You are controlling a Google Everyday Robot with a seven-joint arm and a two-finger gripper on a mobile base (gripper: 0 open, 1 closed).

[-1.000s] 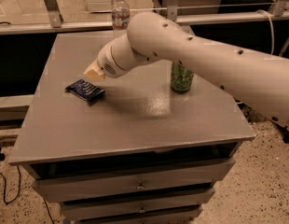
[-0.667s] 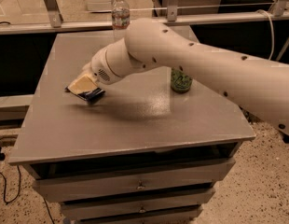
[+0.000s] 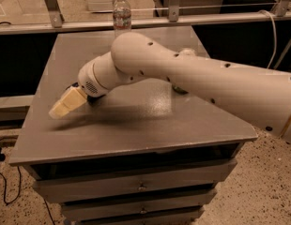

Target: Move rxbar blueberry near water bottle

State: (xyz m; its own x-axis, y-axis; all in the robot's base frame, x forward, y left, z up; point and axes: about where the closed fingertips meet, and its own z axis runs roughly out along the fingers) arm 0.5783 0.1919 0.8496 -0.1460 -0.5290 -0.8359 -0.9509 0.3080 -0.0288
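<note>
The water bottle [image 3: 121, 11], clear with a white cap and a pale label, stands at the far edge of the grey table [image 3: 136, 121], left of its middle. My gripper [image 3: 62, 108] is low over the table's left side and points toward the front left. The wrist [image 3: 94, 81] sits right behind it. The rxbar blueberry shows only as dark edges; the wrist and gripper cover most of the spot where it lay. The bottle is far behind the gripper.
My thick white arm [image 3: 197, 81] crosses the table from the right and hides the green can. A metal rail [image 3: 206, 18] runs behind the table. Drawers [image 3: 141, 186] are below the front edge. A cable [image 3: 4, 182] hangs at the lower left.
The gripper has swung down and to the front left over the blue bar, which is now mostly covered. The arm now hides the green can.
</note>
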